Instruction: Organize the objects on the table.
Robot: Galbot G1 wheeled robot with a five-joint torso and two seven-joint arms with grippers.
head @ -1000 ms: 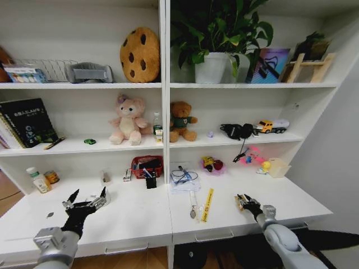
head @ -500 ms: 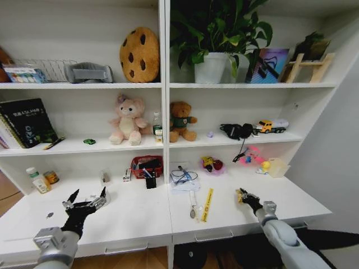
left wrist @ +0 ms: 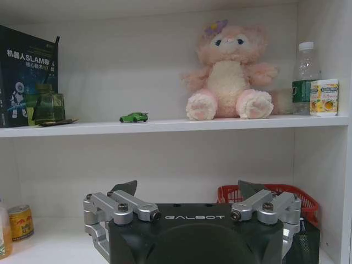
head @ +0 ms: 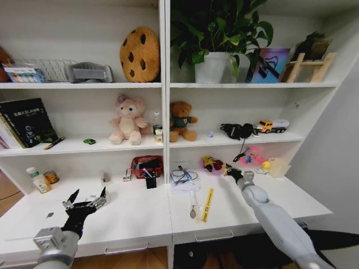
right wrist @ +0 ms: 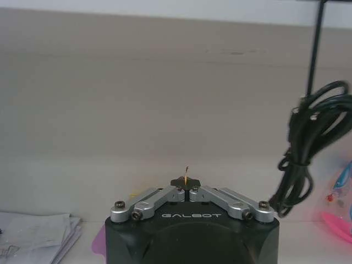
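Observation:
My right gripper (head: 229, 170) is stretched out over the white table (head: 129, 221), close to the pink dish of small toys (head: 212, 165) at the back. In the right wrist view its jaws (right wrist: 187, 184) are pressed together on a tiny yellow piece. The left gripper (head: 88, 196) hovers open over the table's left half, and in the left wrist view (left wrist: 188, 190) nothing lies between its fingers. A tiny green toy car (head: 90, 141) (left wrist: 133, 117) sits on the shelf above. A yellow ruler (head: 208, 204) and a small metal item (head: 193, 206) lie mid-table.
A red basket (head: 147, 165) with pens and a stack of papers (head: 184, 178) stand at the table's back. A small can (head: 51, 177) and a bottle (head: 38, 180) are at the far left. A black cable (right wrist: 300, 148) hangs from the shelf near my right gripper.
The right arm has reached from the table's front right toward the back and left, up to the pink dish, jaws still pinched on the yellow piece. The left arm has stayed put.

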